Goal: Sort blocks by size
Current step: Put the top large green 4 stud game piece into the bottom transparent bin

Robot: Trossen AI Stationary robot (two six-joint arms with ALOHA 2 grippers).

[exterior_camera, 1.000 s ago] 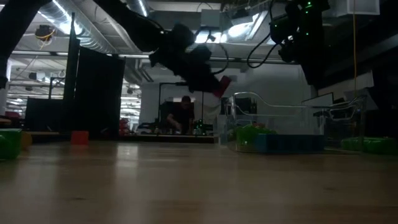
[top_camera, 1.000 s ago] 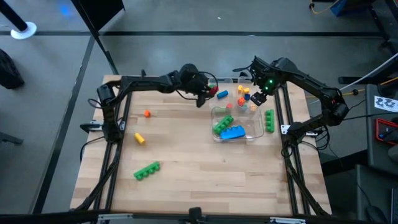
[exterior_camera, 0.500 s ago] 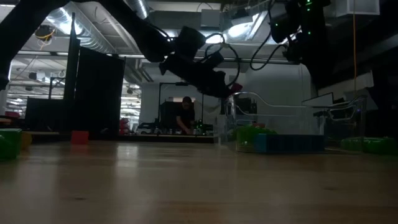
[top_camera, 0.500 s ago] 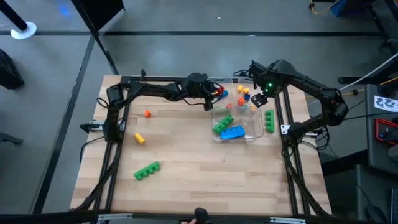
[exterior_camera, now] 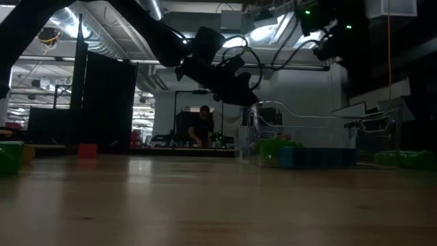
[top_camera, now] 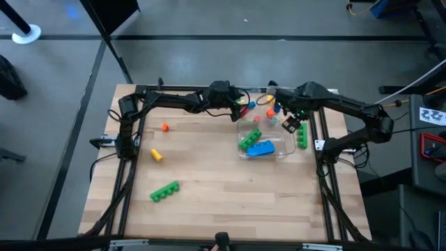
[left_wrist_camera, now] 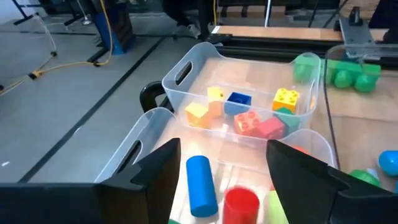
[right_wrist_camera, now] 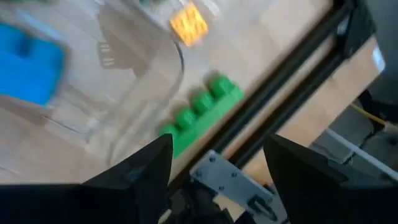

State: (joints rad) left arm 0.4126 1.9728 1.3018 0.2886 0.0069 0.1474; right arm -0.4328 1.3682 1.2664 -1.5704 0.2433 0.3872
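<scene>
My left gripper hangs open over the clear tray's far left part. A red cylinder is dropping toward the tray below the gap, clear of both fingers, beside a blue cylinder. Small yellow, blue and red blocks fill the compartment beyond. My right gripper stands open, pointing down, above the tray's right wall and a green bar that lies flat on the table. A green brick and a blue brick rest in the tray's near compartment.
On the table's left half lie a small orange block, a yellow cylinder and a green bar. Bare wood stretches toward the near edge. A black frame rail runs just right of the green bar. A person shows beyond the table.
My left gripper has carried the red cylinder toward the tray, tipped downward, and opened; the cylinder has left its fingers and is still falling toward the tray. My right gripper has swung toward the table's near edge, from over the far small blocks to over the green bar, staying open.
</scene>
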